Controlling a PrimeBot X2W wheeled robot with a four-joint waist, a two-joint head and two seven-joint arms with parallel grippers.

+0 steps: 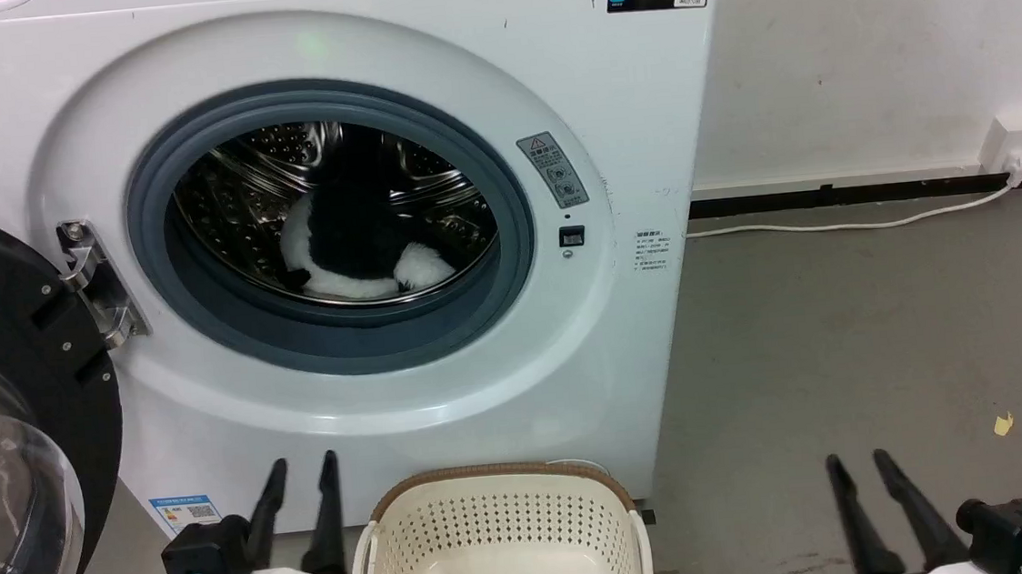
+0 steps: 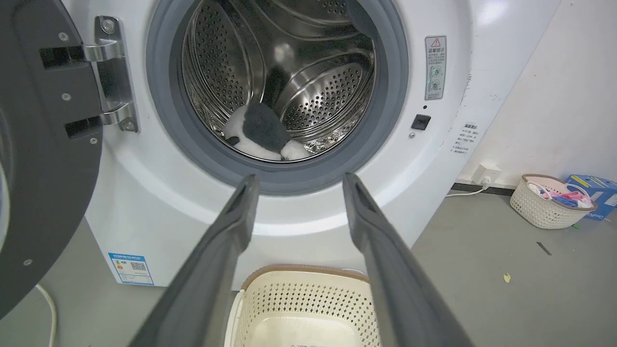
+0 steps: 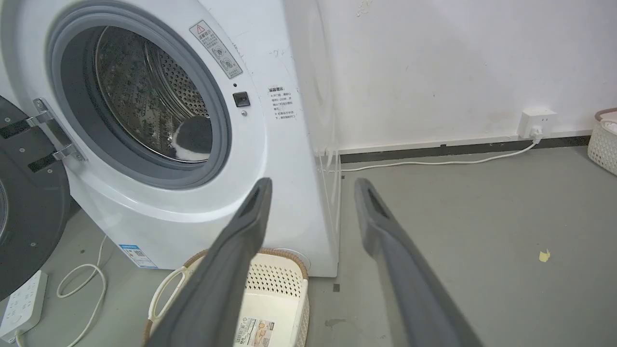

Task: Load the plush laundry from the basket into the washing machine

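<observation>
Our left claw (image 1: 304,461) and right claw (image 1: 856,458) both hung spread, pinching nothing. The plush laundry (image 1: 353,245) lay inside the washing machine (image 1: 608,133), up ahead of the left claw. The basket (image 1: 498,472) sat just right of that claw, well left of the right claw.
</observation>
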